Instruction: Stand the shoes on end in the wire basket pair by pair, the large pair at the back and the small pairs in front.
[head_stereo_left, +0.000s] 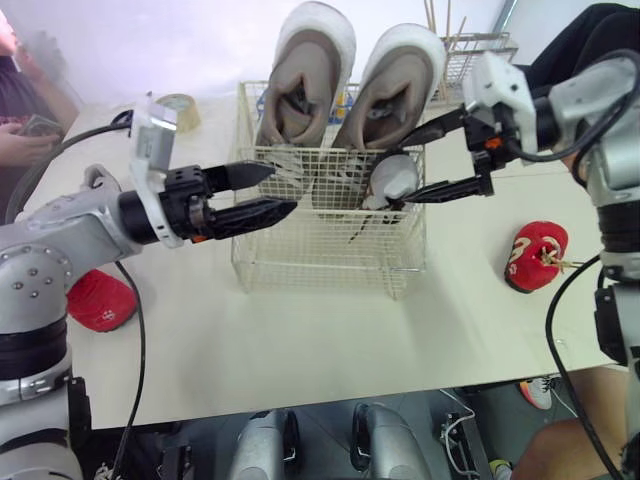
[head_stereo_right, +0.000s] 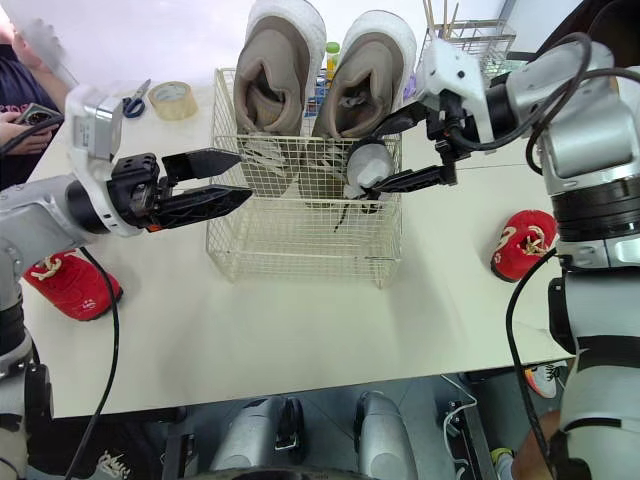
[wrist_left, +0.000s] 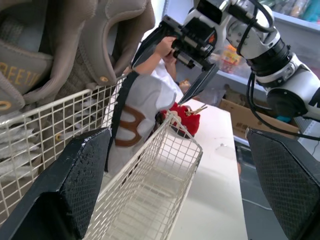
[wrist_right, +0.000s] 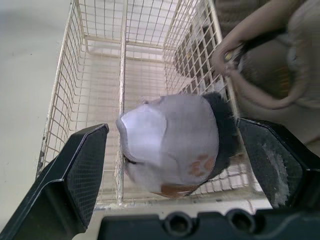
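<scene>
The wire basket (head_stereo_left: 320, 262) stands mid-table. Two large tan shoes, one (head_stereo_left: 305, 75) beside the other (head_stereo_left: 395, 85), stand on end along its back. A small grey shoe (head_stereo_left: 393, 180) with a brown mark sits at the basket's right side in front of them, its top above the rim. My right gripper (head_stereo_left: 400, 172) is open around it, and in the right wrist view a gap shows between each finger and the grey shoe (wrist_right: 170, 145). My left gripper (head_stereo_left: 283, 190) is open and holds nothing, level with the basket's front left corner. One small red shoe (head_stereo_left: 535, 255) lies right of the basket, another (head_stereo_left: 100, 300) left.
A tape roll (head_stereo_left: 178, 105) and scissors (head_stereo_right: 135, 98) lie at the back left. A second wire rack (head_stereo_left: 480, 50) stands behind the basket at the right. A person's hands (head_stereo_left: 25, 135) rest at the table's far left edge.
</scene>
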